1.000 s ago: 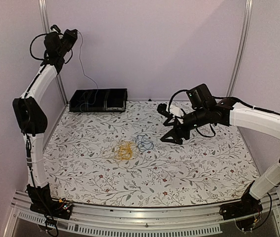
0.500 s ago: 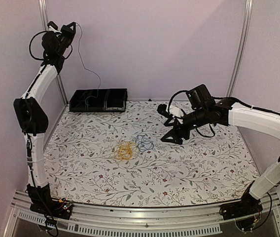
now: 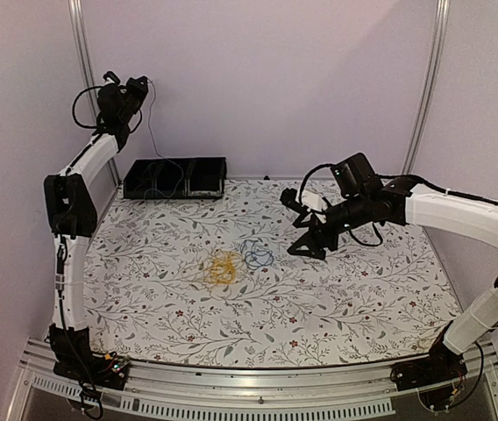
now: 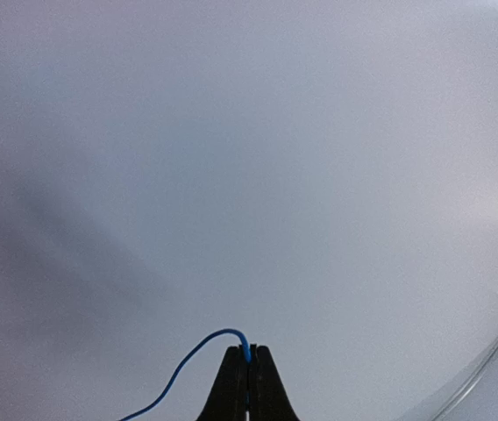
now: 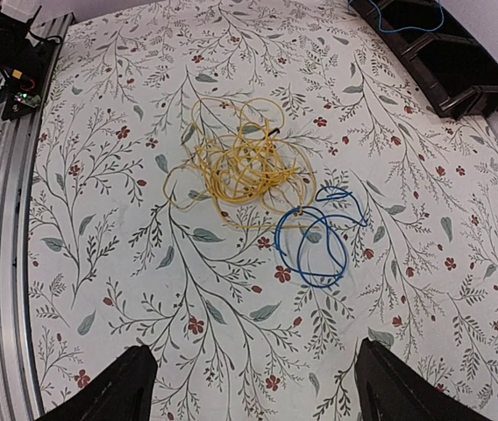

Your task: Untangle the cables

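- Yellow cable [image 5: 236, 162] sits mid-table [image 5: 100, 289] as a knotted heap, so no real long axis.
- Blue coil [image 5: 319, 241] lies flat just beside it. Can't tell if they cross.
- Right gripper [image 5: 258, 395] hovers nearby, spread wide and empty.
- Left gripper [image 4: 248, 351], raised high at the back, pinches a thin blue wire [image 4: 188, 368] hanging roughly vertical into the black tray [image 3: 205, 191].
- I'd say it's partway done.

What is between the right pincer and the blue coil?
Only bare floral cloth between the right pincer and the blue coil, seen in the right wrist view.
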`<state>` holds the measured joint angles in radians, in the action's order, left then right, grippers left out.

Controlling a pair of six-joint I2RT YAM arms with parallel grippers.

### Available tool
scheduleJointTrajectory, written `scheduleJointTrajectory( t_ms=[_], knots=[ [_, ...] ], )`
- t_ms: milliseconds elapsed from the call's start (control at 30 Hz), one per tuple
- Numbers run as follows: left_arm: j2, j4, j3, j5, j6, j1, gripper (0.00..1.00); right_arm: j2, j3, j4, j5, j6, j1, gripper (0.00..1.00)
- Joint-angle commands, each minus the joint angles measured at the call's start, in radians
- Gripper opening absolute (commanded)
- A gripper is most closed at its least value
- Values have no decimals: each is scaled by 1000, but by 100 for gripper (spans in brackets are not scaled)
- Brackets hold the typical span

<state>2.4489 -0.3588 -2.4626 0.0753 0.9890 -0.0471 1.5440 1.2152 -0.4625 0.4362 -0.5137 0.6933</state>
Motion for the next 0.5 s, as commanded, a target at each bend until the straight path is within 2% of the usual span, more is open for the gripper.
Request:
scheduleJointTrajectory(
  t_ms=[0, 167, 267, 333, 467],
  knots=[
    [-4, 9, 27, -55, -78, -4, 0, 1, -17, 7, 4, 5, -5, 83],
    [27, 30, 27, -101, -118, -10, 0, 5, -26, 4, 3, 8, -5, 83],
    [25, 67, 49, -99, -224, -35, 0, 7, -29, 4, 3, 10, -5, 83],
    [-5, 84, 120, -84, -286, -58, 0, 7, -31, 4, 2, 11, -6, 83],
    [-112, 56, 368, -88, -376, -108, 0, 5, -37, 5, -5, 5, -9, 83]
  ],
)
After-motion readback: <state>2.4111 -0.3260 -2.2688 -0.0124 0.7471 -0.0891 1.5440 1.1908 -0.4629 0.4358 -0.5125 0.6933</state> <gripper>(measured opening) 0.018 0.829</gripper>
